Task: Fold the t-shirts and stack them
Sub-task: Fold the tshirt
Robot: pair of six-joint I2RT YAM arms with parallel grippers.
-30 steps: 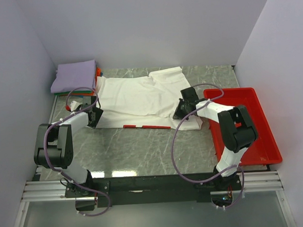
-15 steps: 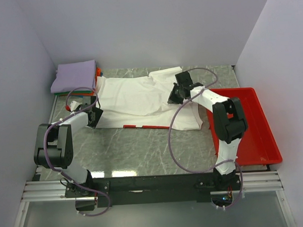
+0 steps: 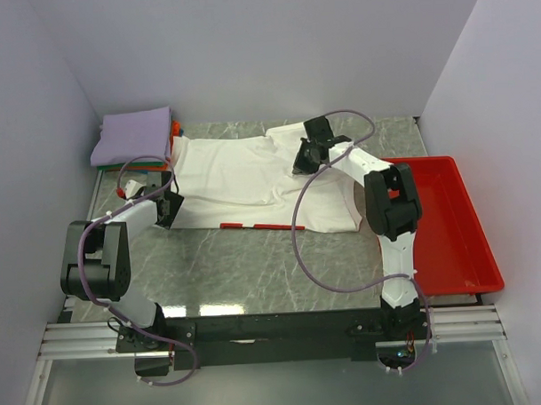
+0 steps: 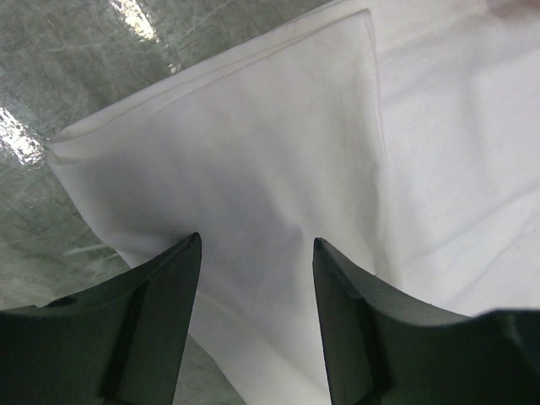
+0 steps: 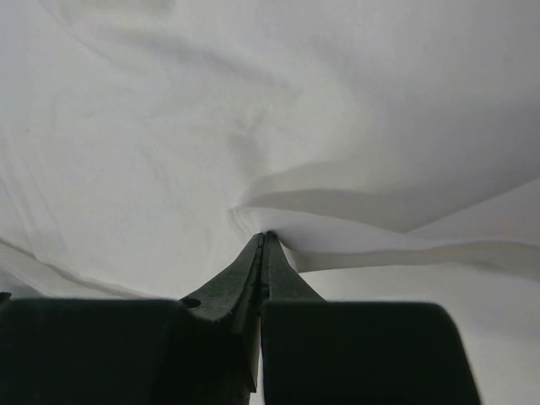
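Spread flat mid-table: white t-shirt (image 3: 238,177); soft, light, limp, bound to sag; right gripper (image 5: 262,238) pinched shut on a fold by the far sleeve; left gripper (image 4: 256,245) agape over the left corner; best gripped at hems, corners.

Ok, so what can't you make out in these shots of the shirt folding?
- Print on the white t-shirt: top view, turned under the cloth; only red slivers show at the near edge.
- Shirts beneath the lavender t-shirt: top view, covered by it; only thin coloured edges peek out.
- Layers pinched by the right gripper: right wrist view, shut on a fold, cloth fills the frame.
- Left rim of the red tray: top view, partly behind the right arm.
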